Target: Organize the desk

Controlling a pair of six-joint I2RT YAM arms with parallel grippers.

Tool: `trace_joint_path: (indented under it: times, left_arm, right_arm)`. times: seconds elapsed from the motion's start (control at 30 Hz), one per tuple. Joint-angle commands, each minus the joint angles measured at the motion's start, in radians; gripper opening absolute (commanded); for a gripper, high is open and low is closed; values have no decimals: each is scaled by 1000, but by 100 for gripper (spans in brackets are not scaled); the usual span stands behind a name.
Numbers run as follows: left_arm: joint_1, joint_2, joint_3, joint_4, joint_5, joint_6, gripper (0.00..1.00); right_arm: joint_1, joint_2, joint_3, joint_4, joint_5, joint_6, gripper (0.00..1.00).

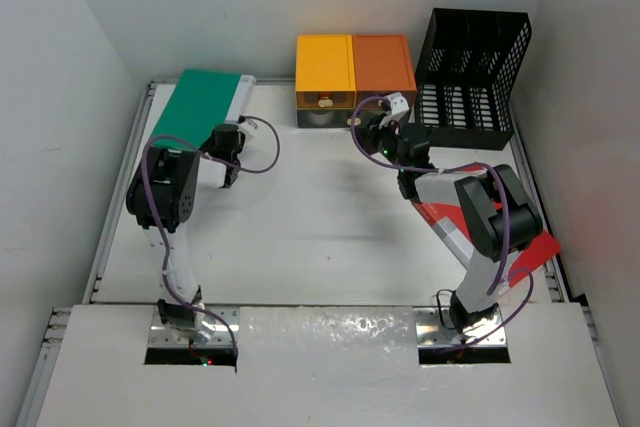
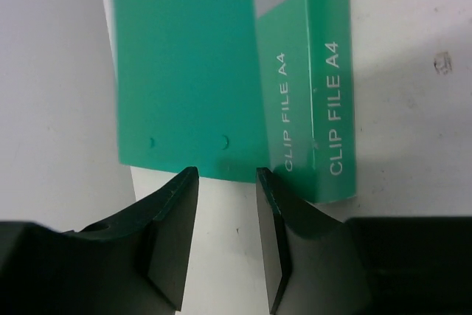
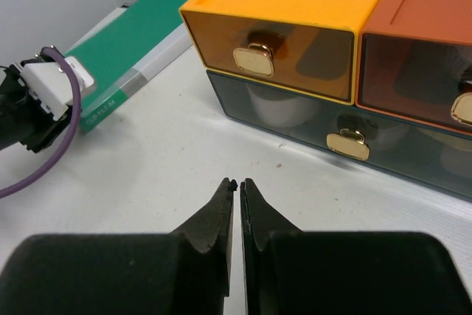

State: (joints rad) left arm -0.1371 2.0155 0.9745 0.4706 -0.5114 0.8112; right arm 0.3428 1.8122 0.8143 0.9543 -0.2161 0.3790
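Observation:
The white desk [image 1: 320, 227] carries a green A4 clip file [image 1: 200, 102] lying flat at its back left. My left gripper [image 1: 225, 142] hovers at the file's near edge. In the left wrist view the file [image 2: 192, 71] ends just at the gripper [image 2: 226, 175], whose jaws stand apart with only bare desk [image 2: 59, 71] between them. My right gripper [image 1: 372, 132] is in front of the drawer unit. Seen from its wrist, this gripper [image 3: 237, 181] is shut and empty above the desk [image 3: 147, 175], short of the lower dark drawer [image 3: 346, 138].
A drawer unit with a yellow drawer [image 1: 325, 67] and an orange one [image 1: 385, 65] stands at the back middle, a black mesh basket [image 1: 470, 67] beside it at the back right. A flat red and white item [image 1: 520, 247] lies under the right arm.

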Motion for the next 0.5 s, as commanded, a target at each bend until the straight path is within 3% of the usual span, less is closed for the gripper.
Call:
trace_joint_path:
  times: [0.0,0.17,0.3,0.47]
  left_arm:
    - [-10,-21,-3,-55,39,0,36]
    - [-10,-98,-92,-20,77,60,36]
    - [-10,-58,-70,-72,86,85,36]
    - [-12,-8,-54,-21,39,88,38]
  right_arm:
    - [2,-53,-3,12,-16,-40,6]
    - [2,-47,8,1,-6,-40,7]
    - [2,-37,13,1,-17,-19,7]
    - [4,-40,14,0,-16,-23,7]
